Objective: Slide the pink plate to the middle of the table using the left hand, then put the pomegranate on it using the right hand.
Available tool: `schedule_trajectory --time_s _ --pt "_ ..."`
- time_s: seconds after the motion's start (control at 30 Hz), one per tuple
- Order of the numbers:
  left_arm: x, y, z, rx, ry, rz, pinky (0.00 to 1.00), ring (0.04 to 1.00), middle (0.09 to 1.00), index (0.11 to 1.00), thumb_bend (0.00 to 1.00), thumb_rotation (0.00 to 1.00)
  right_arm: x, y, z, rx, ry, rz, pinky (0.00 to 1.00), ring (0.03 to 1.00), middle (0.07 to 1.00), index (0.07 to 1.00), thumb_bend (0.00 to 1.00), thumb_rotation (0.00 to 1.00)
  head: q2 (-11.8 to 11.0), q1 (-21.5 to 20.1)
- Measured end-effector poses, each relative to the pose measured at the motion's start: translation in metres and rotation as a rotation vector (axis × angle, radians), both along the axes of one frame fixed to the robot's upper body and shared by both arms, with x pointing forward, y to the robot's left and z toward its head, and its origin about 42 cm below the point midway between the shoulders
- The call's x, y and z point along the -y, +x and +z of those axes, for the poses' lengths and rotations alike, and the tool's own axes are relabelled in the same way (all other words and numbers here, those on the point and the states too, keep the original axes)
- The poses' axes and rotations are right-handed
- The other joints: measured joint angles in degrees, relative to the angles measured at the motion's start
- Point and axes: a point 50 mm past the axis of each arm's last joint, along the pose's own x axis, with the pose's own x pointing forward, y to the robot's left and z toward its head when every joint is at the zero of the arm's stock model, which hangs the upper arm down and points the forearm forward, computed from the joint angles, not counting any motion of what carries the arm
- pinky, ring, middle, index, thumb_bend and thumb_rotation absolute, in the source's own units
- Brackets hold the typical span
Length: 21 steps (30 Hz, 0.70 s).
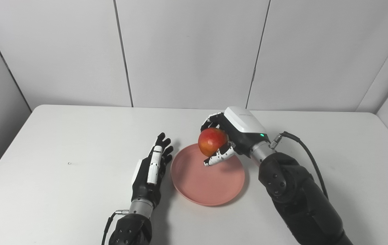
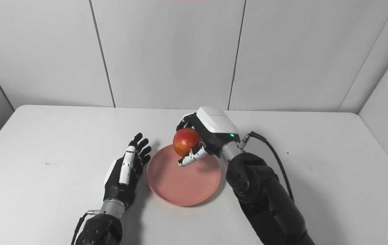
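A pink plate [image 1: 204, 185] lies flat near the middle of the white table. My right hand [image 1: 232, 135] is shut on a red and yellow pomegranate [image 1: 212, 141] and holds it above the plate's far edge, clear of the plate surface. My left hand [image 1: 152, 168] is open, fingers straight and pointing away from me, edge-on beside the plate's left rim; touching or just apart I cannot tell. The same scene shows in the right eye view: plate [image 2: 180, 180], pomegranate [image 2: 185, 141], right hand [image 2: 211, 131], left hand [image 2: 125, 168].
The white table [image 1: 61, 153] runs to grey wall panels at the back and sides. A black cable [image 1: 304, 149] loops from my right wrist over the table. A small dark speck [image 1: 69, 163] marks the table on the left.
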Motion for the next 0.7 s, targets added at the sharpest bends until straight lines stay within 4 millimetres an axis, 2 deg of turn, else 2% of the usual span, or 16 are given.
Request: schedule_trajectory --time_s 0.27,0.5,0.7 --pt "0.004 0.0 0.001 -0.003 -0.008 0.013 0.95 0.943 0.959 0.948 0.42 1.0 -0.012 0.004 -0.025 -0.049 -0.007 0.013 0.34 0.413 0.442 0.531 0.52 0.0 0.2 0.3" --pt "0.004 0.0 0.001 -0.001 0.003 0.017 0.95 0.943 0.956 0.947 0.42 1.0 -0.017 0.005 -0.037 -0.05 -0.006 0.03 0.29 0.372 0.42 0.534 0.52 0.0 0.4 0.3" --pt "0.006 0.0 0.001 -0.002 -0.001 0.019 0.94 0.936 0.952 0.941 0.42 1.0 -0.017 0.006 -0.046 -0.069 -0.008 0.025 0.33 0.41 0.437 0.534 0.52 0.0 0.4 0.3"
